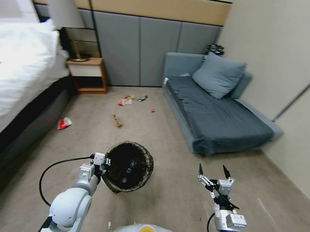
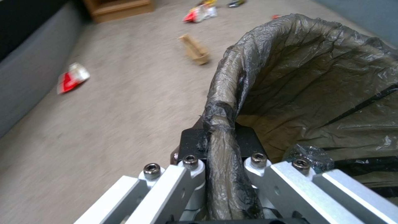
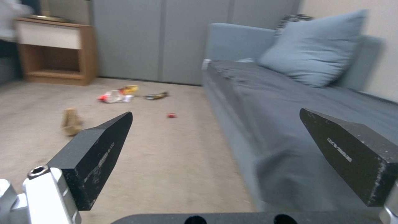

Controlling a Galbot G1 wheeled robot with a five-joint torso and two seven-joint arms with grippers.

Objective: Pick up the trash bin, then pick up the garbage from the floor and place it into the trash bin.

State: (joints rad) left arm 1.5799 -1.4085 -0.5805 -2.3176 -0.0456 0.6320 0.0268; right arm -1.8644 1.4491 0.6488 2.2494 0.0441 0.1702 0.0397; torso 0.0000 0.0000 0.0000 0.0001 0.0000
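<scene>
Left gripper [image 2: 222,146] is pinched on the bag-lined rim of the trash bin [image 1: 129,167], holding it above the carpet ahead of the robot. Right gripper [image 1: 214,171] hangs empty, fingers [image 3: 97,155] spread wide; their printed lettering is illegible. Garbage lies beyond: snack packet [image 1: 64,123], tan paper bag [image 1: 117,120], wrappers [image 1: 126,101] near the nightstand [image 1: 87,74].

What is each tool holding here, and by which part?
The left tool clamps the trash bin by its bag-covered rim. The right tool is open and holds nothing.
</scene>
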